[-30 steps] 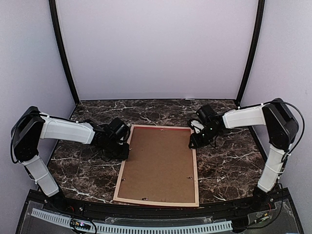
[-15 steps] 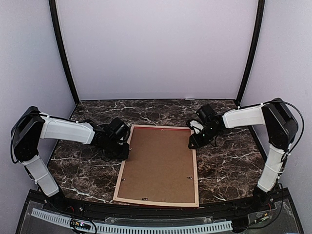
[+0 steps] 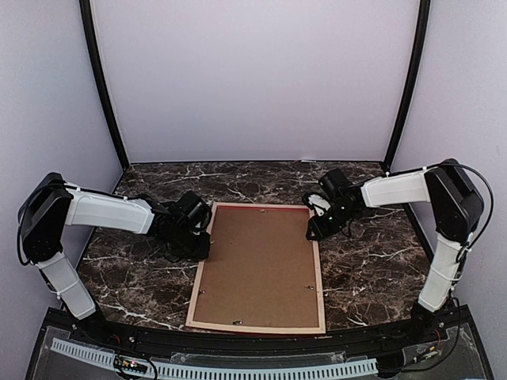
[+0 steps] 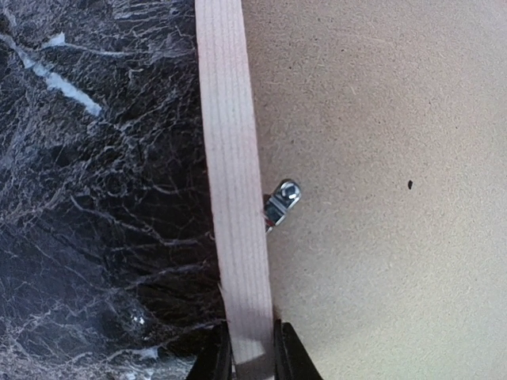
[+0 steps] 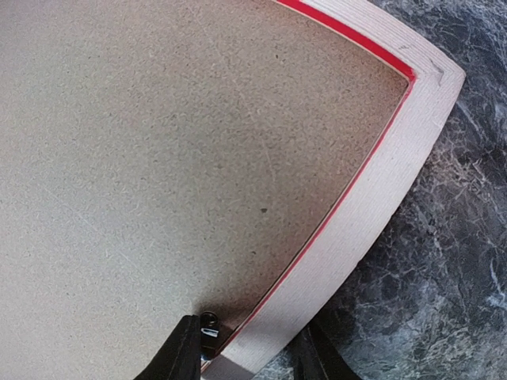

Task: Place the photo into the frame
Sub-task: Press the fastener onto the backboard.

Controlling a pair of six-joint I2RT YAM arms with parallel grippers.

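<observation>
Dark marble-patterned surface (image 3: 142, 277), black-brown with white veining, glossy; plain lavender walls (image 3: 253, 79) behind and to both sides, with two black uprights (image 3: 99, 87) in the back corners. Frame (image 4: 234, 198) lies flat, face down, at the middle of the surface, long side running from near to far. Its rails are pale wood with straight grain along their length, flat-topped and mitred at the far right corner. A thin bright red strip (image 5: 348, 198) shows along the inner edge of the rail in the right wrist view. Seated inside the frame: a brown backing board (image 3: 257, 265), matte and finely speckled like pressed fibreboard, filling the opening edge to edge. A small silver metal clip (image 4: 281, 199) with a screw head sits on the board at the inner edge of the left rail; a second one shows at the right rail beside the right jaw tip. Left gripper (image 4: 253, 352): black fingers (image 4: 218, 360) pressed against both sides of the left rail, jaws clenched on the frame. Right gripper (image 5: 249, 356): jaws straddle the right rail near the far right corner, one tip over the board, one over the marble; I cannot tell whether they pinch the rail.
</observation>
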